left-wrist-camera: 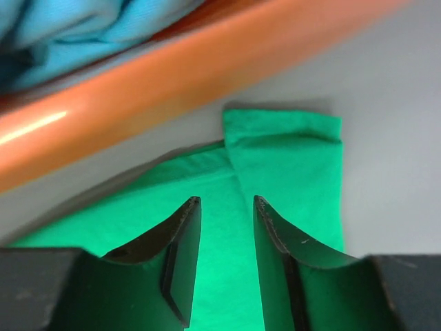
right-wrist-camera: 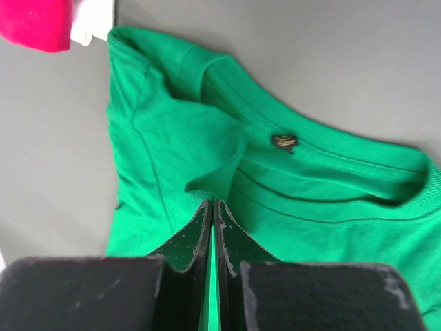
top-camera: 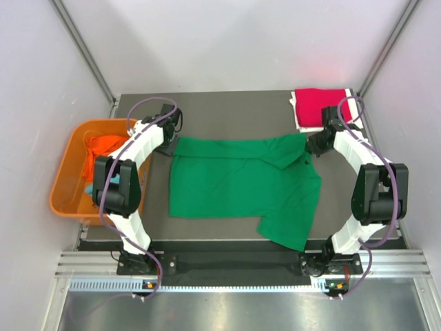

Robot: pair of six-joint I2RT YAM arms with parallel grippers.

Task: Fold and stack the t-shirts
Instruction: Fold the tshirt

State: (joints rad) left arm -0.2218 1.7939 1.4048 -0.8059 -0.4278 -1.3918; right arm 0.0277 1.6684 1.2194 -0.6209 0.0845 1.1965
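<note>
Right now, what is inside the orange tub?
An orange t-shirt and light blue cloth lie in the orange tub. The left arm covers its right side; anything there or beneath the cloth is hidden.

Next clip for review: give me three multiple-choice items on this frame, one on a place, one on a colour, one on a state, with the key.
1. On the table, the red t-shirt lies at the: A near left corner; B middle; C far right corner.
2. The t-shirt spread mid-table is: A green; B light blue; C orange.
3. The right pincer is: A wide open; B shut on the green t-shirt; C shut on nothing.
Key: 1 C, the top view shows it folded by the far right edge. 2 A, green cloth covers the middle. 3 B, the right wrist view shows green cloth pinched between the closed fingers.
</note>
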